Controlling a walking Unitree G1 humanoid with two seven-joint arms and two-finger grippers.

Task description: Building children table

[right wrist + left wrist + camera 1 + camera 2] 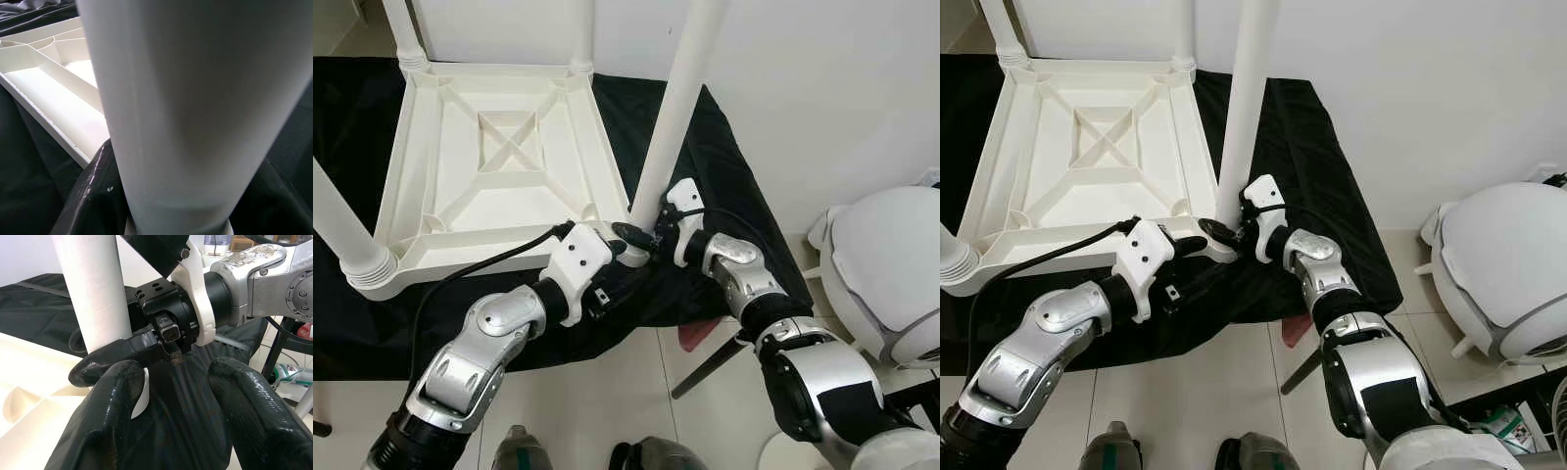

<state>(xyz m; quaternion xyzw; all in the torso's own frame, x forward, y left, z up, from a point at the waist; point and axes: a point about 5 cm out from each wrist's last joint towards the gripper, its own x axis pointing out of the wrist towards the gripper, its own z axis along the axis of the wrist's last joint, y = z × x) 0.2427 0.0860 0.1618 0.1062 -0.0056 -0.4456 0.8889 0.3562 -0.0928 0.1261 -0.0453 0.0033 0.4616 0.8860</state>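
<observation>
We find the white plastic children's tabletop (499, 157) lying upside down on a black cloth (724, 166) spread over a table, its ribbed underside facing up. The fourth leg (680, 93) stands upright at the corner socket nearest us, its long axis near vertical and leaning slightly to the right as it rises. The right claw (1237, 233) is closed on the base of this leg, one black finger (85, 196) pressed against the tube just above the socket, so the leg lies directly between its fingers. The left claw (628, 240) sits just beside the same corner, touching or nearly touching the right claw; its fingers (105, 396) are parted and hold nothing, with the leg base just ahead of them. We judge the leg to be at or entering its socket (139, 396), and the coming move to be a push straight down along the tube's axis, perhaps with a twist; the right arm is the one placed to do it. Other legs already stand fitted: two at the far corners (401, 34) and one at the near left corner (347, 235). A white rounded appliance (891, 264) stands well apart to the right, and a chair leg (705, 370) crosses the tiles below the right forearm. Nothing obstructs the socket besides the two claws crowding it.
</observation>
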